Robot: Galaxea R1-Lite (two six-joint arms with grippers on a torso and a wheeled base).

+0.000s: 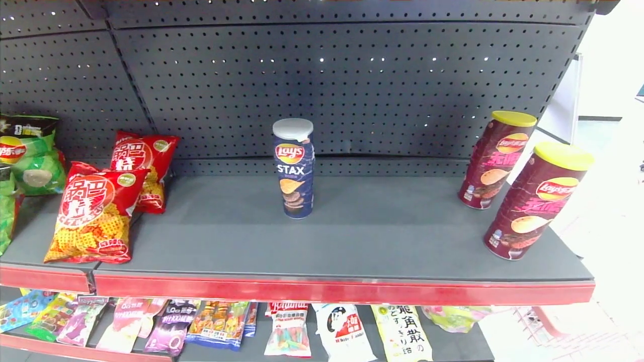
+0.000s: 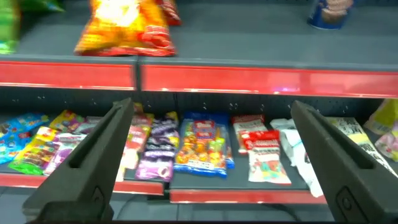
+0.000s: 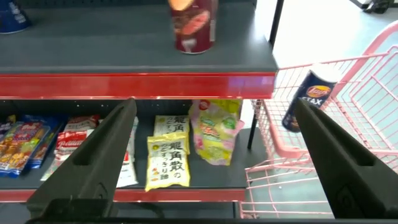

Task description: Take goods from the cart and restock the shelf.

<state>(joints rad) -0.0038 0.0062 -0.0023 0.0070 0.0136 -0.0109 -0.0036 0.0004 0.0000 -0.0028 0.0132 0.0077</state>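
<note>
A dark blue chip can (image 1: 294, 168) stands upright mid-shelf on the grey shelf (image 1: 382, 241). Two maroon cans with yellow lids, one behind (image 1: 495, 161) and one in front (image 1: 538, 201), stand at its right end. My left gripper (image 2: 211, 106) is open and empty, facing the lower shelf's candy packets (image 2: 202, 140) below the red shelf edge. My right gripper (image 3: 214, 104) is open and empty too, level with the lower shelf. Beyond it to the side, a pink wire cart (image 3: 360, 81) holds another blue chip can (image 3: 308, 99), tilted against the cart's wall.
Red snack bags (image 1: 95, 221) and green bags (image 1: 30, 156) fill the shelf's left end. The grey shelf is bare between the blue can and the maroon cans. Several packets (image 1: 347, 329) lie on the lower shelf. A red lip (image 1: 342, 289) runs along the shelf front.
</note>
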